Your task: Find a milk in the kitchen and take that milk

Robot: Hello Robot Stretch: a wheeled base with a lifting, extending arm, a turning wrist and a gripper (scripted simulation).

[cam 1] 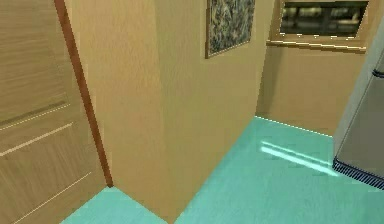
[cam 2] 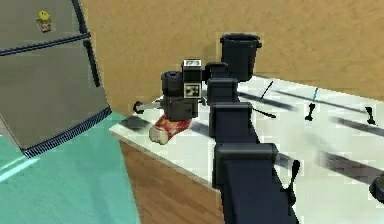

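In the arm side view my arm [cam 2: 235, 130] reaches out over a white countertop [cam 2: 300, 125]. Its white marker squares [cam 2: 190, 78] stand at the far end, with the gripper [cam 2: 168, 92] as a dark body just left of them. A reddish and white lump [cam 2: 168, 127] lies on the counter below the gripper. Its shape does not tell me what it is. I cannot tell whether the gripper holds anything, since things lie on the counter at and behind it. A small shadow lies near the counter's left edge.
A black pot [cam 2: 240, 50] stands at the counter's back, with dark utensils [cam 2: 312, 108] to the right. A grey fridge [cam 2: 50, 85] fills the arm side view's left and appears as the fridge [cam 1: 365, 120]. Ahead are a wooden door [cam 1: 40, 110], a wall corner [cam 1: 160, 110], a framed picture [cam 1: 230, 25], a window [cam 1: 322, 20] and teal floor [cam 1: 280, 175].
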